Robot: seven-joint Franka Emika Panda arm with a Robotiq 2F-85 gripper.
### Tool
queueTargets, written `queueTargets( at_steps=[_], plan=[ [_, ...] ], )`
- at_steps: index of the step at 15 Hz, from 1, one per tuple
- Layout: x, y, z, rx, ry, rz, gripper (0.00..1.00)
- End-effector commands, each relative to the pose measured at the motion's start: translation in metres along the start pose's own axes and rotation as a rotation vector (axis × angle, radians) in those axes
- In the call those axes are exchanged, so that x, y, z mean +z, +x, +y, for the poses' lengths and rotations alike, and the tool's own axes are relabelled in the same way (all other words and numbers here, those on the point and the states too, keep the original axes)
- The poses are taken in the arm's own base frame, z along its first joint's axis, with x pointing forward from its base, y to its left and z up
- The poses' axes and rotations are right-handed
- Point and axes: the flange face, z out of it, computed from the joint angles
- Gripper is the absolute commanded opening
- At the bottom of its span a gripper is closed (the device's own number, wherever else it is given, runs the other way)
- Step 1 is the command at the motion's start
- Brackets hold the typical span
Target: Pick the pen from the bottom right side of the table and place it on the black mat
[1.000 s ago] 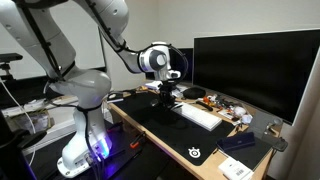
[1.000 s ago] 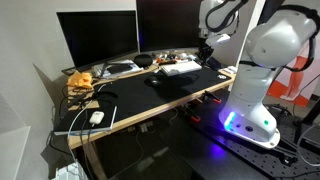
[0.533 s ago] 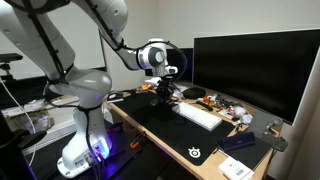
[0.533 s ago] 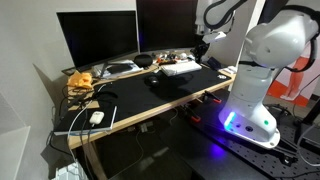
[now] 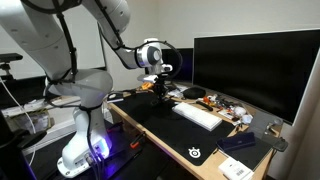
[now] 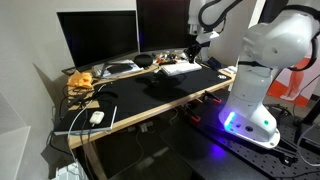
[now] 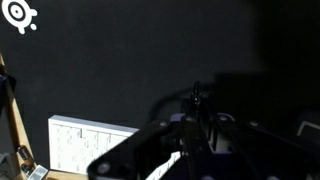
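The black mat (image 7: pixel 120 70) fills the wrist view, with its white round logo (image 7: pixel 18 15) at the top left. It also shows in both exterior views (image 5: pixel 165 125) (image 6: pixel 165 88), lying on the table (image 5: pixel 150 140) (image 6: pixel 150 113). My gripper (image 7: pixel 196 112) hangs a little above the mat, near the keyboard's end (image 5: pixel 160 88) (image 6: pixel 192 47). Its jaws stand close together on a thin dark pen (image 7: pixel 196 96), whose tip sticks out past the fingertips. The pen is too small to make out in the exterior views.
A white keyboard (image 5: pixel 200 117) (image 6: pixel 180 68) (image 7: pixel 90 145) lies on the mat. Large dark monitors (image 5: pixel 250 70) (image 6: pixel 100 38) stand behind it. Small clutter (image 5: pixel 225 105) sits under the monitor. A smaller black pad with a white device (image 6: pixel 95 117) and cables lies at one table end.
My gripper has risen a little and drifted sideways along the table, away from the keyboard's middle, with the jaws still closed on the pen.
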Motion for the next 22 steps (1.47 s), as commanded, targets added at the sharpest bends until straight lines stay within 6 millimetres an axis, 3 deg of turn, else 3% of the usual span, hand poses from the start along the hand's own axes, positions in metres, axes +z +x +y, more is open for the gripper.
queueTargets(
  at_steps=[1,6,7,10,16,22],
  plan=[
    [0.0,0.0,0.001,0.002,0.0,-0.001,0.13],
    [0.001,0.0,0.002,0.005,0.001,-0.002,0.13],
    [0.001,0.0,0.002,0.005,0.001,-0.002,0.03],
    [-0.001,0.003,0.0,0.005,0.004,0.046,0.03],
    [0.003,0.013,-0.035,-0.112,-0.011,0.118,0.03],
    [0.025,0.015,-0.067,-0.166,-0.007,0.13,0.03]
  ],
)
